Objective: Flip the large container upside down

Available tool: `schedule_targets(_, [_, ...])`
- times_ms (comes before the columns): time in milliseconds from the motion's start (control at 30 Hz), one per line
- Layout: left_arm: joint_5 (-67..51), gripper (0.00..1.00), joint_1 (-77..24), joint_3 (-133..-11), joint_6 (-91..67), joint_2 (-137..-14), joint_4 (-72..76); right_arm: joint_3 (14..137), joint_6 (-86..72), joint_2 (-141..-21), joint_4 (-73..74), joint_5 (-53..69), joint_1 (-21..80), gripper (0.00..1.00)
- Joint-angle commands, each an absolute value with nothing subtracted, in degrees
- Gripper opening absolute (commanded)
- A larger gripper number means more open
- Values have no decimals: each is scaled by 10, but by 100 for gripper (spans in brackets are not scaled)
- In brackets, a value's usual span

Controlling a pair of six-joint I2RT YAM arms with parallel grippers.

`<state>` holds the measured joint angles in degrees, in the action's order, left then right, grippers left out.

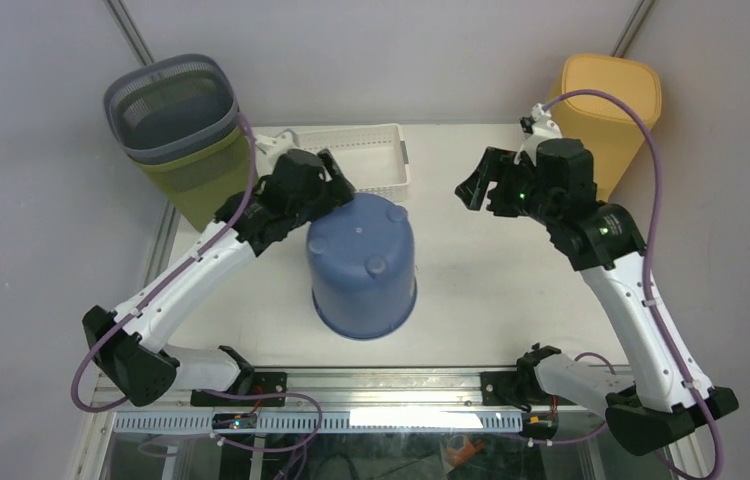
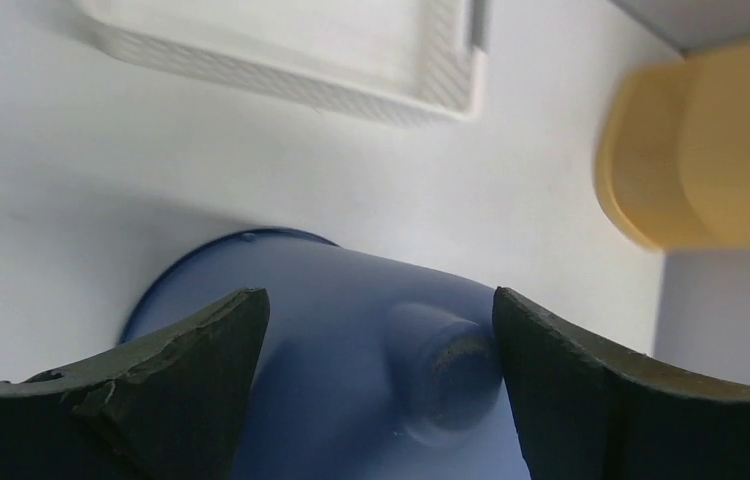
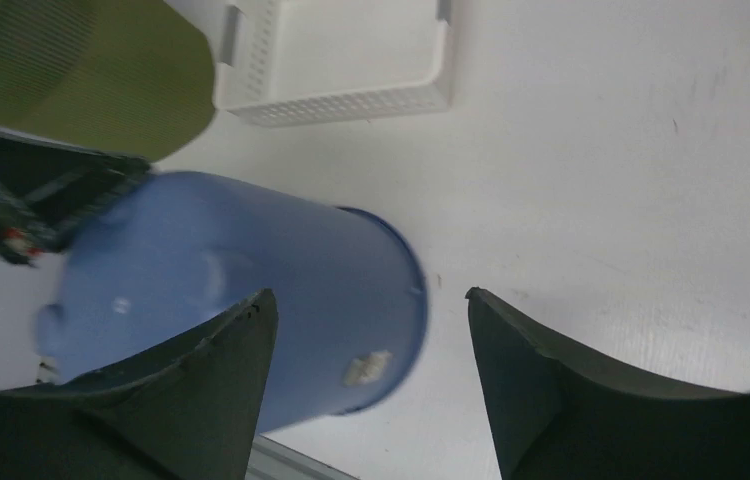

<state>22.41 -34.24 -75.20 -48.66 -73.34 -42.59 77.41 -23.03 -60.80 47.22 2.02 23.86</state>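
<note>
The large blue container [image 1: 362,268] stands mouth down in the middle of the table, its base with small round feet facing up. It also shows in the left wrist view [image 2: 351,340] and the right wrist view [image 3: 241,290]. My left gripper [image 1: 339,187] is open, just above the far left edge of the container's base; one foot [image 2: 446,355] lies close to the right finger. My right gripper [image 1: 473,190] is open and empty, raised above the table to the right of the container.
A white mesh tray [image 1: 371,158] lies behind the container. A grey-and-olive bin [image 1: 179,130] stands at the back left. A yellow container [image 1: 606,110] stands at the back right. A metal rail [image 1: 391,382] runs along the near table edge.
</note>
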Motion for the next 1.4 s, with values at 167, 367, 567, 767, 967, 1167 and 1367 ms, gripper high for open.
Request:
schedule_targets(167, [193, 92, -425, -889, -483, -843, -382, 883, -177, -614, 504, 282, 267, 78])
schedule_targets(367, [162, 99, -337, -984, -416, -815, -436, 872, -195, -645, 471, 215, 433, 80])
schedule_targets(567, [198, 99, -247, -988, -383, -733, -497, 880, -201, -714, 410, 150, 571, 81])
schedule_targets(767, [240, 99, -184, -1013, -371, -711, -568, 955, -141, -829, 396, 88, 660, 82])
schedule_targets(967, [251, 99, -114, -1010, -368, -713, -591, 1059, -127, -950, 398, 52, 686, 82])
schedule_targets(1167, [220, 99, -83, -1001, -355, -713, -585, 1132, -141, -1018, 431, -43, 689, 83])
schedule_targets(1367, [181, 99, -75, -959, -345, -705, -558, 1098, -131, -1032, 462, -194, 688, 83])
